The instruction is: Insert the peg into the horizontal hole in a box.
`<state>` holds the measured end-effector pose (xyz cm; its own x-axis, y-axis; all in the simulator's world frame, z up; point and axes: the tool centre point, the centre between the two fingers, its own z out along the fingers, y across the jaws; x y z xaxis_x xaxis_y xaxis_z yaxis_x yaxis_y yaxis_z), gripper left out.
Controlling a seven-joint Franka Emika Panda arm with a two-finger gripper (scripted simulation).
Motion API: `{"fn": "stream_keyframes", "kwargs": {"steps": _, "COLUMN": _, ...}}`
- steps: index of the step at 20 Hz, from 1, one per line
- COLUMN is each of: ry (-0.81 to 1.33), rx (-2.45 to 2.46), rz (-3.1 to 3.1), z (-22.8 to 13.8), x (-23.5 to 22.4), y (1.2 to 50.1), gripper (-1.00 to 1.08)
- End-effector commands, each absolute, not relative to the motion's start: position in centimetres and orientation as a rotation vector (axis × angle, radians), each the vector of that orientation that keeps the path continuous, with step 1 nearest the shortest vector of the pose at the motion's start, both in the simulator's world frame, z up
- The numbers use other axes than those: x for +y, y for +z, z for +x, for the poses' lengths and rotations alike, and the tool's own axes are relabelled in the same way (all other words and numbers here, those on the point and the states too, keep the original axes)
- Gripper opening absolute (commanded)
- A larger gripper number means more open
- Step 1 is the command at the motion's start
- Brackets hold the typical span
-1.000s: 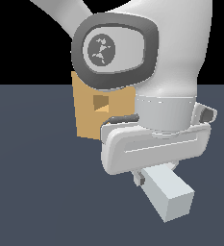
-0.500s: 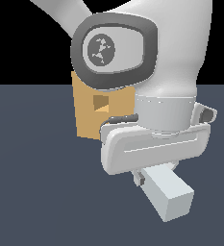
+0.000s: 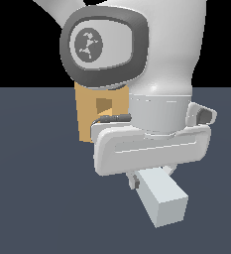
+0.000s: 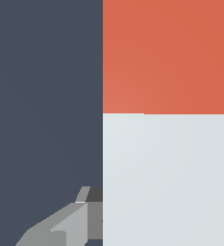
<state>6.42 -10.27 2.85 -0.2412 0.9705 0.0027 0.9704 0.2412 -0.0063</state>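
The arm [image 3: 137,64] fills most of the exterior view, its white body and dark-rimmed joint cap standing in front of the box [image 3: 94,119] and hiding much of it. The box, a tan upright block, sits on the dark grey floor [image 3: 32,188] behind the arm, toward the exterior view's left of the wrist. Below the wrist, nearer the camera than the box, the gripper [image 3: 149,179] holds the peg [image 3: 161,198]: the pale grey-white bar juts out from under the hand, its square end toward the camera. The fingers are mostly hidden by the hand and the bar; only one finger [image 3: 134,181] shows, against the side of the peg, so they appear closed on it. In the wrist view the peg [image 4: 168,178] looms large, its red end [image 4: 168,55] farther from the camera than the white part, with one grey finger [image 4: 68,226] touching its side. The hole [image 3: 103,105] is a small square opening in the box's face, not covered by the arm, well apart from the peg.
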Motion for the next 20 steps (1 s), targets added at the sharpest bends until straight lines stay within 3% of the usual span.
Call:
{"fn": "stream_keyframes", "kwargs": {"steps": 1, "ry": 0.000, "rx": -2.449, "rz": -1.966, "z": 5.9, "x": -10.3, "y": 3.6, "gripper": -1.00}}
{"fn": "stream_keyframes", "kwargs": {"steps": 20, "ry": -0.002, "rx": -2.063, "rz": -2.368, "z": -4.3, "x": -9.0, "y": 9.6, "gripper": -1.00}}
